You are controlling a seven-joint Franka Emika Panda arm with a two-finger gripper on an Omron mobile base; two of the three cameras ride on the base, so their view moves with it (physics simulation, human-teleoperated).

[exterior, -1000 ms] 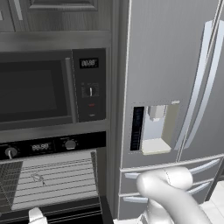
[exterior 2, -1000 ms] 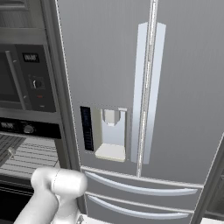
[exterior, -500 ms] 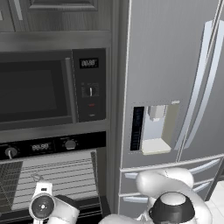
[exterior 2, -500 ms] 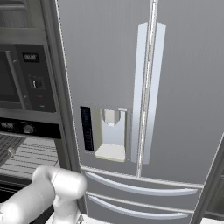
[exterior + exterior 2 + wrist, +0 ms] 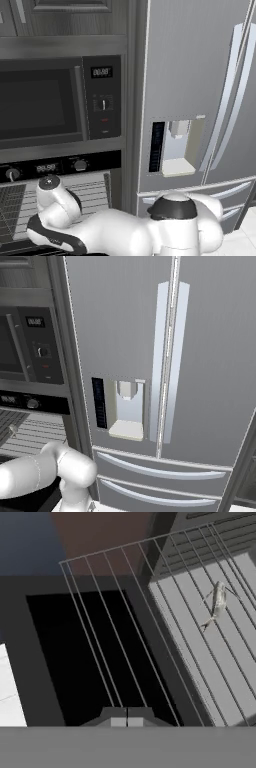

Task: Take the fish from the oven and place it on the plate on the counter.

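Fish [image 5: 218, 601] lies on the oven rack [image 5: 150, 612], ahead-right of our shut, empty pincer [image 5: 127, 716]; we risk snagging the wires unless we open before reaching.

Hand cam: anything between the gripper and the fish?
In the hand view, just wire rack bars cross the stretch from the shut gripper to the fish; no other object.

A pale grey-silver fish [image 5: 218, 600] is seen against the light grey, dark-striped interior of the black oven [image 5: 55, 167]. The refrigerator [image 5: 165, 356] is finished in silver-grey, and the microwave [image 5: 60, 102] in black.
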